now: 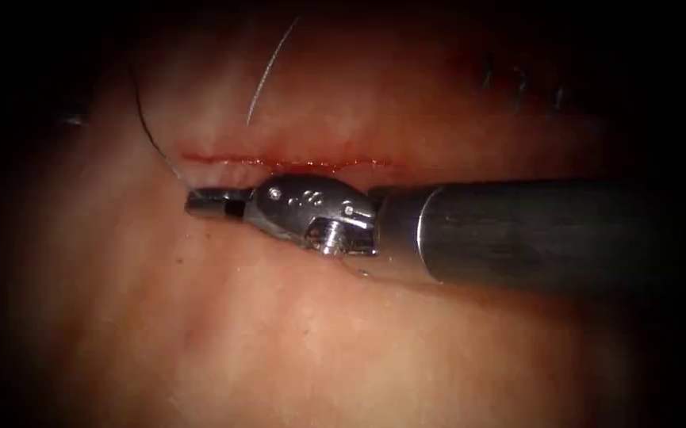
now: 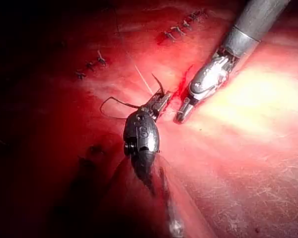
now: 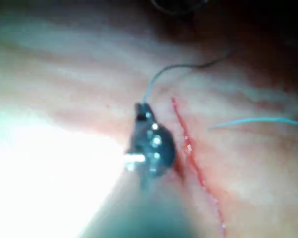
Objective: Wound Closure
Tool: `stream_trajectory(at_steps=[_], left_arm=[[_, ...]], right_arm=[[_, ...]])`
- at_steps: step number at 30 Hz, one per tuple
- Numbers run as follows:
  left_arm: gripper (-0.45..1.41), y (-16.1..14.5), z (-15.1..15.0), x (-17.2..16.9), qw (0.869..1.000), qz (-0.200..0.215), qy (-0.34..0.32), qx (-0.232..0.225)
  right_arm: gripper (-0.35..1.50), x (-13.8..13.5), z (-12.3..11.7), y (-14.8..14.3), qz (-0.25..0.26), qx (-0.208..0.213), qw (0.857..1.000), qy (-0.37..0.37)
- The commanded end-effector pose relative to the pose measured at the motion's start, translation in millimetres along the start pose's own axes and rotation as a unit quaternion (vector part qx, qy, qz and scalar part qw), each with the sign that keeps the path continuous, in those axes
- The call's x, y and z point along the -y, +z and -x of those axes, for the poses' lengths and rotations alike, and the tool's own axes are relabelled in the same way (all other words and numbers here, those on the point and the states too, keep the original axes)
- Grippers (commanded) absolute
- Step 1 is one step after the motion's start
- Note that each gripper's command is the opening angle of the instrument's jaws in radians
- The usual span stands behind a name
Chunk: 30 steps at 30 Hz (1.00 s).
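Note:
The tissue [image 1: 295, 341] has a thin red cut [image 1: 287, 162] running across the endoscope view. My right tool [image 1: 200, 203] lies along the near side of it, jaws shut on a dark thread [image 1: 148, 131] that rises from the tip and arcs away; the right wrist view shows the same jaws [image 3: 140, 111] and thread [image 3: 164, 72]. In the left wrist view my left tool [image 2: 160, 100] is shut on a thin dark curved needle [image 2: 158, 82]. The needle's tip stands free of the tissue, a thread loop [image 2: 111, 103] trails from it, and the right tool [image 2: 181, 116] rests close by.
A pale thin strand [image 1: 270, 71] lies on the tissue beyond the cut, also seen in the right wrist view [image 3: 258, 120]. Finished dark stitches [image 1: 521, 83] sit at the far right of the endoscope view. Two stitched rows [image 2: 181, 27] [image 2: 89, 64] show in the left wrist view.

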Motion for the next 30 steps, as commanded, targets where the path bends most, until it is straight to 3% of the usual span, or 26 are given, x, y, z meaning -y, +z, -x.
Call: stream_trajectory(at_steps=[1, 8, 16, 17, 22, 26, 27, 28, 29, 30], left_arm=[[-0.45, 0.6, 0.4, 0.6, 1.0, 0.001, 0.001, -0.001], [-0.45, 1.3, 0.1, -0.1, 1.0, 0.013, 0.002, -0.007], [-0.45, 2.8, 0.0, -1.5, 0.999, 0.03, 0.005, -0.014], [-0.45, 3.2, 0.3, -2.4, 0.999, 0.031, 0.006, -0.014], [-0.45, 3.4, 1.1, -6.8, 0.999, 0.035, 0.007, -0.012], [-0.45, 2.7, 0.9, -9.6, 0.999, 0.04, 0.008, -0.012], [-0.45, 2.6, 0.8, -9.7, 0.999, 0.04, 0.008, -0.012], [-0.45, 2.5, 0.8, -9.7, 0.999, 0.041, 0.007, -0.013], [-0.45, 2.2, 0.8, -9.3, 0.999, 0.042, 0.007, -0.013], [-0.45, 2.0, 0.9, -9.2, 0.999, 0.04, 0.008, -0.012]], right_arm=[[-0.35, 0.2, -0.3, 0.3, -0.003, -0.001, 1.0, 0.005], [-0.35, 3.5, -1.3, -2.1, -0.03, -0.005, 0.999, 0.009], [-0.35, 11.6, -5.5, -4.1, -0.07, -0.017, 0.997, 0.009], [-0.35, 13.5, -6.3, -4.2, -0.073, -0.017, 0.997, 0.008], [-0.35, 17.1, -7.4, -5.3, -0.071, -0.017, 0.997, 0.011], [-0.35, 17.2, -7.4, -5.8, -0.07, -0.018, 0.997, 0.009], [-0.13, 16.8, -7.3, -5.8, -0.065, -0.018, 0.998, 0.001], [0.56, 15.8, -6.9, -6.1, -0.038, -0.017, 0.999, -0.023], [1.08, 14.5, -6.3, -6.3, -0.004, -0.013, 0.999, -0.034], [1.16, 13.9, -6.0, -6.4, 0.002, -0.012, 0.999, -0.04]])
